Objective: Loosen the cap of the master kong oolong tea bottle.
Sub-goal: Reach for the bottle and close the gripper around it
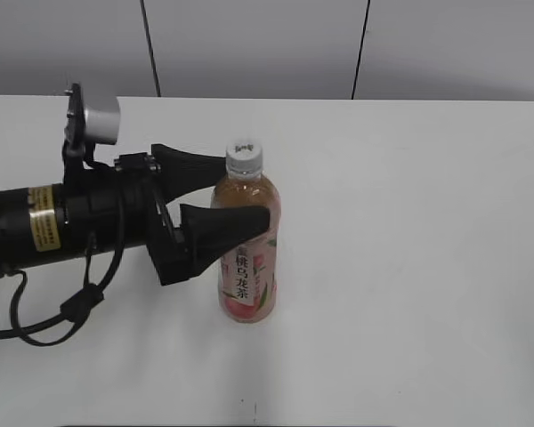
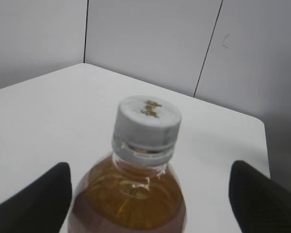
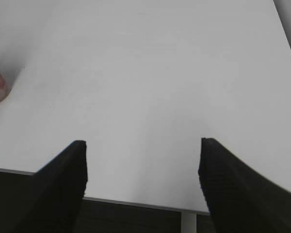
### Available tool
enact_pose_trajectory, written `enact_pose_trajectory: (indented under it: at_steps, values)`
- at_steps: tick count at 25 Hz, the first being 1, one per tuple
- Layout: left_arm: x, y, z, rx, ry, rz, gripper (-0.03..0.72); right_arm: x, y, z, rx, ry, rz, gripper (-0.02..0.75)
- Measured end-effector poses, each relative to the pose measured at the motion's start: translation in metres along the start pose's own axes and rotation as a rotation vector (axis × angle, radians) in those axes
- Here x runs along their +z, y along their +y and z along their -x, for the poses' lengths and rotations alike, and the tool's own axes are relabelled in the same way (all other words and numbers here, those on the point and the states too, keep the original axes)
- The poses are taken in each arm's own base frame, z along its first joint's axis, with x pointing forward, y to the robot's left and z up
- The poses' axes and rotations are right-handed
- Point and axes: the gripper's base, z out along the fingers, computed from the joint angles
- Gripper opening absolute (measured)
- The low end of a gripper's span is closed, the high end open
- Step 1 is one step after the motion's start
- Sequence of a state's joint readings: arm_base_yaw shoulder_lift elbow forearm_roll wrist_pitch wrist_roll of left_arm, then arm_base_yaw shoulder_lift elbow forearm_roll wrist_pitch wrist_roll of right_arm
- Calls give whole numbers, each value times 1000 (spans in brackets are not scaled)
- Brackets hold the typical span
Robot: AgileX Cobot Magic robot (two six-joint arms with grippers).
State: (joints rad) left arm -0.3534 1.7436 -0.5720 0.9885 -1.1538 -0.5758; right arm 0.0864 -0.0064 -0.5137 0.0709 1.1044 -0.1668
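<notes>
The big white tabletop (image 1: 427, 267) holds just one thing, the master kong oolong tea bottle (image 1: 247, 258), which stands up straight near the middle. The left gripper (image 1: 245, 191) comes in from the side, and its two black fingers (image 1: 222, 233) are spread apart, one on each side of the bottle's upper part. I cannot tell if they touch it yet. The right gripper (image 3: 143, 165) is far off by the tabletop's edge, and its jaws are wide apart with nothing in them. The bottle looks nearly full, so it is probably a bit heavy and will stand steady, but its thin clear sides are likely smooth and squishy. Hold it around the firm shoulder. The small white cap (image 2: 146, 124) sits on top; it has ribs, so it should be easy to grip and twist.
</notes>
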Motion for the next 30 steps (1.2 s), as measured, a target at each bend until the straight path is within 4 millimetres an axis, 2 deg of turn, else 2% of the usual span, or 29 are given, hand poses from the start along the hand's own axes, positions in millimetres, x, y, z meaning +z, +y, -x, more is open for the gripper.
enact_pose_trajectory:
  at_steps: [5,11,20,22,26,30]
  values:
    - [13,0,-10,-22,24,5,589,0,0,0,0,0,0,546]
    - [25,10,-25,-48,47,-8,585,0,0,0,0,0,0,546]
    - [36,19,-33,-51,33,-28,582,0,0,0,0,0,0,546]
    - [36,19,-34,-50,39,-33,564,0,0,0,0,0,0,546]
    - [36,19,-34,-35,34,-37,468,0,0,0,0,0,0,546]
    - [36,19,-34,-26,34,-39,461,0,0,0,0,0,0,546]
